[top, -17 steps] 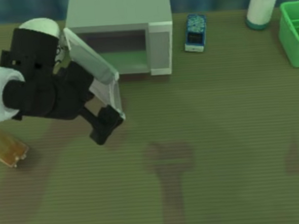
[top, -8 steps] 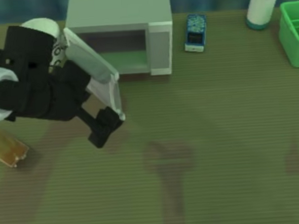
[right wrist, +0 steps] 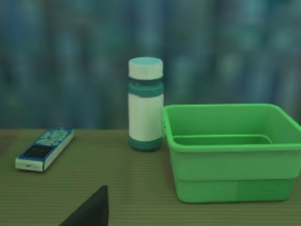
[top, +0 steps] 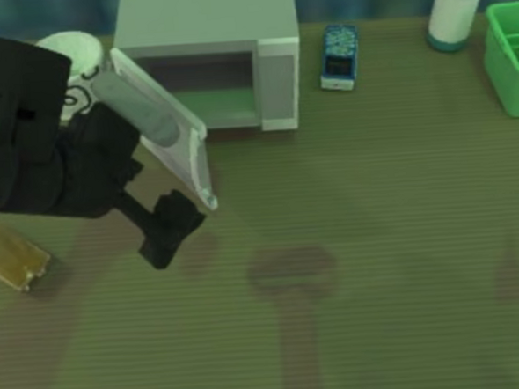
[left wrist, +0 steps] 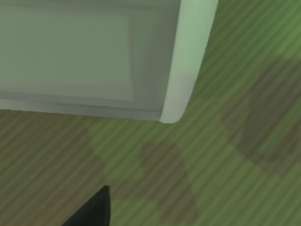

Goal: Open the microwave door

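Olive-green table (top: 377, 240) against a blue backdrop, seen from above. Your microwave (top: 206, 39) stands at the far edge, left of centre, cavity exposed; its door (top: 154, 122) is swung wide open, hinged at the left and angling toward the near right, free edge at the table. Your left gripper (top: 166, 228) sits just beside that free edge, apart from it, holding nothing; whether its fingers are spread cannot be told. In the left wrist view the door's rounded corner (left wrist: 181, 70) hangs over the table. Your right arm is out of the top view; its wrist view shows a remote (right wrist: 44, 148), a bottle (right wrist: 146, 110) and a green bin (right wrist: 230, 150) at the far right.
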Motion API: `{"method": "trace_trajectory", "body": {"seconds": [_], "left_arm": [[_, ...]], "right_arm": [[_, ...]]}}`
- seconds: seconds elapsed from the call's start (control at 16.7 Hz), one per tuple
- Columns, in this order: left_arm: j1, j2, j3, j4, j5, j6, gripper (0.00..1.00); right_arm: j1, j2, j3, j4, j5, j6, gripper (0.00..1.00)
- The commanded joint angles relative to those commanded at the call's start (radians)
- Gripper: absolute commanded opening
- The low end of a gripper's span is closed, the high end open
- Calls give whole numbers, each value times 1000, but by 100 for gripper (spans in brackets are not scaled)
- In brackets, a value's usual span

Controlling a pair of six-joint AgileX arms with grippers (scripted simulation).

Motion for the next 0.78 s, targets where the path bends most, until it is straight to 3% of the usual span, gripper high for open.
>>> {"method": "trace_trajectory", "body": {"seconds": [0.18,0.36,0.54,0.78], "left_arm": [[1,14,16,-9,-4,-10,100],[-27,92,111,-104,-51,-106,100],[-74,219,302,-281,-133,-294,100],[-151,411,680,-572,-278,-666,100]], "right_arm": [[0,0,0,0,0,0,100],[0,0,0,0,0,0,100],[0,0,0,0,0,0,100],[0,0,0,0,0,0,100]]}}
